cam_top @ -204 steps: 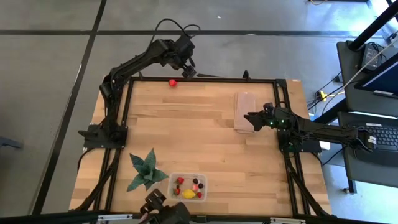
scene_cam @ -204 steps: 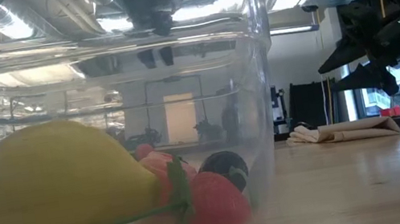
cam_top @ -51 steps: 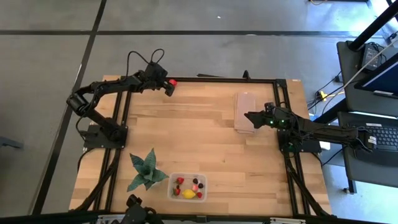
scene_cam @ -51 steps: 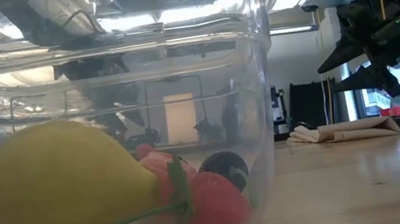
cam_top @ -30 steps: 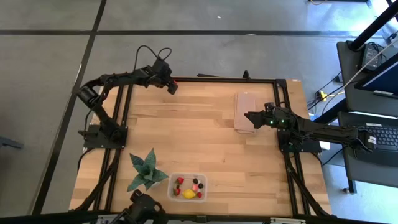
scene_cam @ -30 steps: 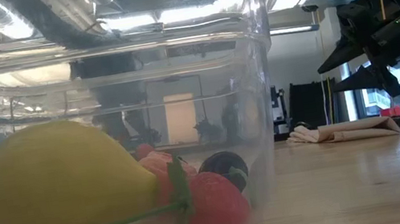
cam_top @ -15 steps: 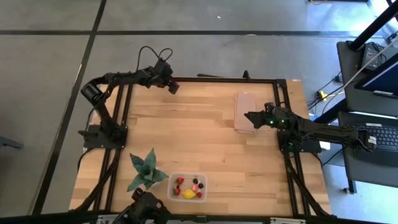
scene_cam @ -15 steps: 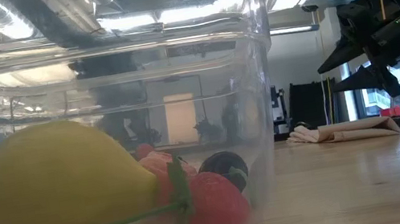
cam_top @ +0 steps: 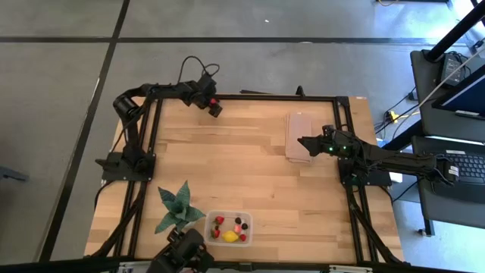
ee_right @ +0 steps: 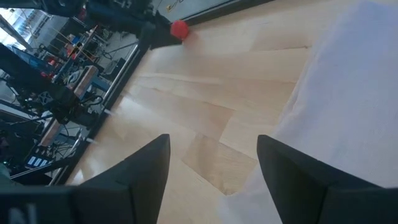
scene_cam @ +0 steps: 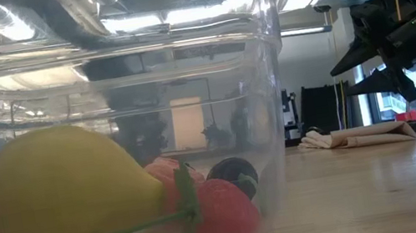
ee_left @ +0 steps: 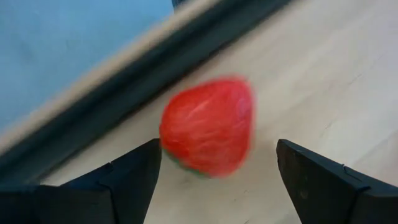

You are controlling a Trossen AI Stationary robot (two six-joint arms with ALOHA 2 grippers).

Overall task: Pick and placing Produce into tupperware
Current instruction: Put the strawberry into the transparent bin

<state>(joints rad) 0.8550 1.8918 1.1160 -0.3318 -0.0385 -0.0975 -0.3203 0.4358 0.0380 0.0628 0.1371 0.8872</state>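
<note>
Left gripper (ee_left: 214,180) spread, straddling stray strawberry (ee_left: 208,134) far across from tupperware (cam_top: 229,227) (pre-grasp, likely); right gripper (ee_right: 211,168) spread, waiting.

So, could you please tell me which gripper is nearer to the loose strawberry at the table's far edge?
The left gripper: it is open right at the strawberry. The right gripper hovers over the folded cloth, well away.

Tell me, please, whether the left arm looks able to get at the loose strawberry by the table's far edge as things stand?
Probably yes: the left gripper is right at the strawberry, jaws open to either side of it, nothing between them.
</note>
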